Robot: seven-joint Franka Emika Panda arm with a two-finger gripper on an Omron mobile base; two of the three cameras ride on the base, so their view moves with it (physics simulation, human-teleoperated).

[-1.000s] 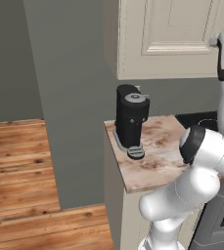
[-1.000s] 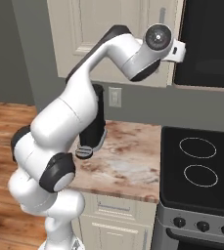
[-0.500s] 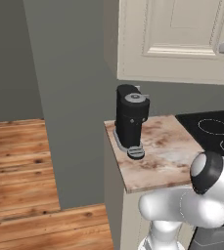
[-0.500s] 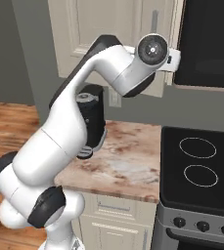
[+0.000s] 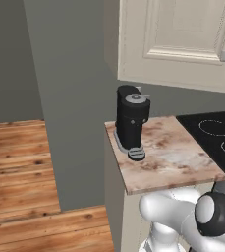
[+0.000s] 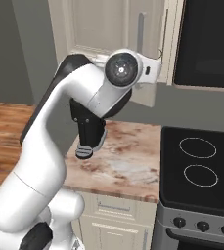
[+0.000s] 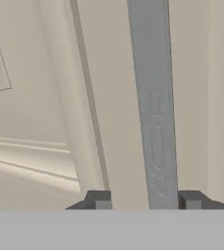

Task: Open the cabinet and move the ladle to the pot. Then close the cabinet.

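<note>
The cabinet (image 6: 108, 24) is a cream wall unit over the counter, and its raised-panel door (image 5: 182, 34) is partly open. My gripper (image 7: 145, 201) is open, pressed close to the door with the vertical silver bar handle (image 7: 152, 97) between its fingertips. The right fingertip (image 7: 191, 200) sits next to the bar, and a gap separates the bar from the left one. In the right base view my hand (image 6: 150, 71) sits at the lower end of the handle (image 6: 142, 29). The ladle and the pot are out of view.
A black coffee machine (image 5: 131, 120) stands on the marble counter (image 5: 168, 157) below the cabinet. A black stove top (image 6: 201, 161) lies to its right, under the black microwave (image 6: 209, 41). Cream drawers (image 6: 118, 219) are under the counter. Wooden floor (image 5: 20, 182) spreads on the left.
My arm has folded lower, with the elbow swinging down and left. The hand has moved left and down, pulling the cabinet door open.
</note>
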